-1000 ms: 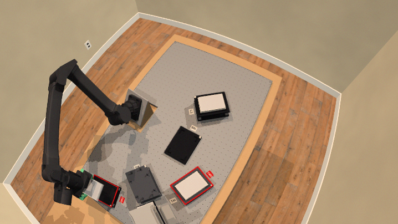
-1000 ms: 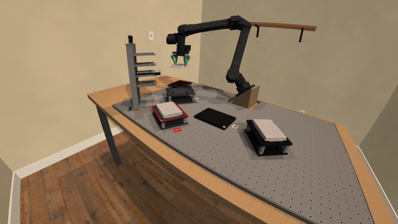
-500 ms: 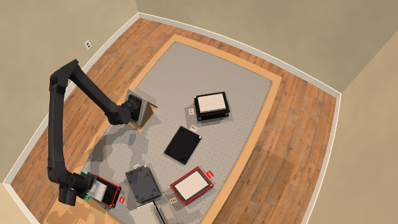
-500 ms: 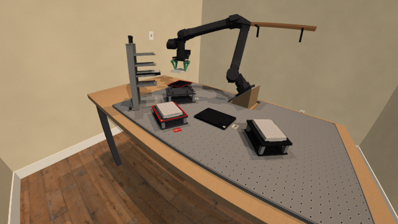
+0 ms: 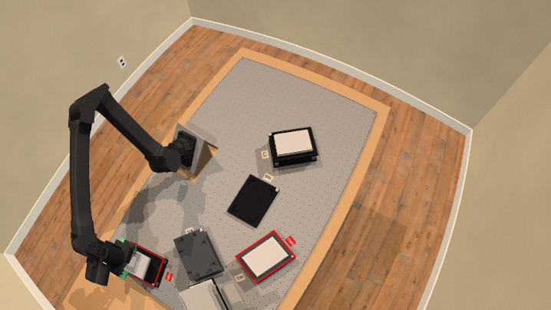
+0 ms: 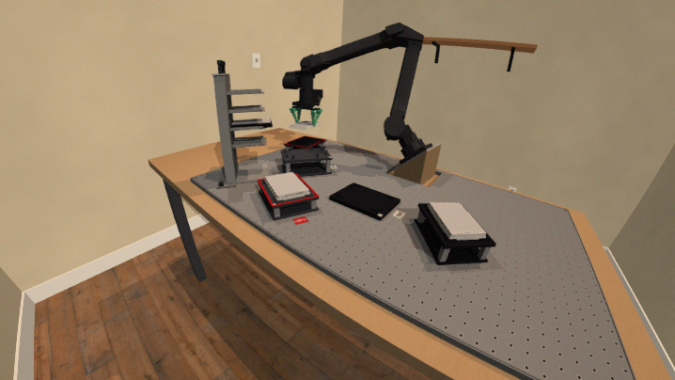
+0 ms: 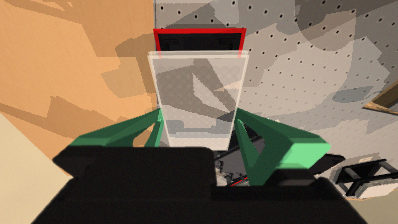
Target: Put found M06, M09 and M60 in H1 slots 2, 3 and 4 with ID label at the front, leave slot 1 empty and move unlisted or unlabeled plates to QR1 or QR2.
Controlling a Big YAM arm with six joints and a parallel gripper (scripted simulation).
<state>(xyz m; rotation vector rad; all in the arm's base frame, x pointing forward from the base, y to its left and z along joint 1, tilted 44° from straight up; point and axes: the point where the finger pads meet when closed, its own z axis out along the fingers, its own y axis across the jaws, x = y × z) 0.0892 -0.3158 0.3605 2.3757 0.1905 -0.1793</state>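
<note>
My gripper is shut on a white plate, gripped across its width by the green fingers. It hangs level in the air above the empty red-rimmed quarantine nest at the table's far corner. The plate hotel H1 stands next to it; a dark plate juts forward on the second shelf from the bottom. Another white plate lies in the other red-rimmed nest. A third white plate lies on the black landing nest.
A flat black pad lies mid-table. A grey raised nest stands between the hotel and the held plate. The arm's wedge base sits at the table's back edge. A wall shelf hangs behind the arm.
</note>
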